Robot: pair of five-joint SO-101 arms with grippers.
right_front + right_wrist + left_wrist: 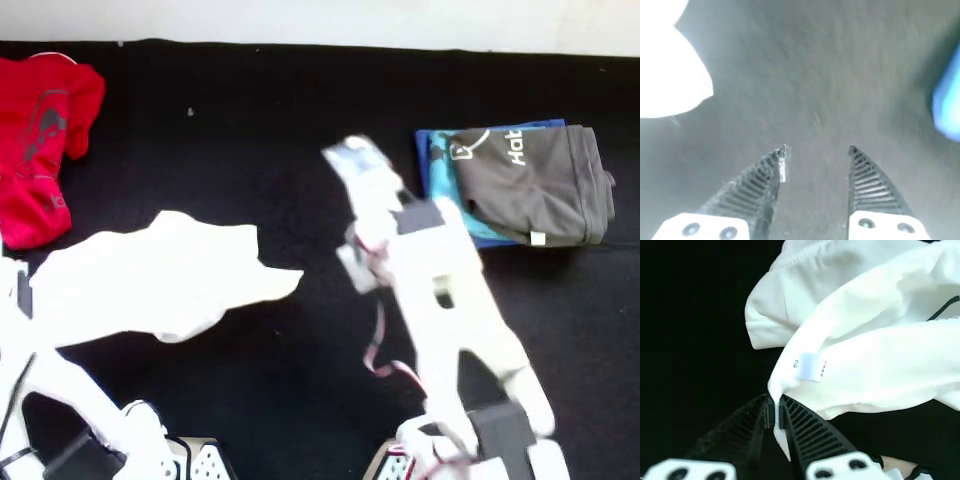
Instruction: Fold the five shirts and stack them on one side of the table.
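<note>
- Firstly, at the far left edge of the bench (250, 110) a red shirt (40, 140) lies crumpled and not folded.
- Near it, on the side closer to the arms, a white shirt (150, 275) lies loose, with one pointed end toward the middle of the bench.
- The left tool (774, 415) is closed on an edge of the white shirt. Its jaws pinch the cloth between them, near a small sewn label (807, 366).
- In the middle, the right tool (815, 155) hangs over bare bench with its jaws apart and nothing between them. It stands between the white shirt and the three folded shirts.
- At the right, a grey shirt (540, 185) lies folded on top of a folded teal shirt and a folded blue shirt (445, 170), whose edges show out beside the grey one.
- The bench surface is black and matte. Behind its far edge runs a pale strip of wall (400, 20).
</note>
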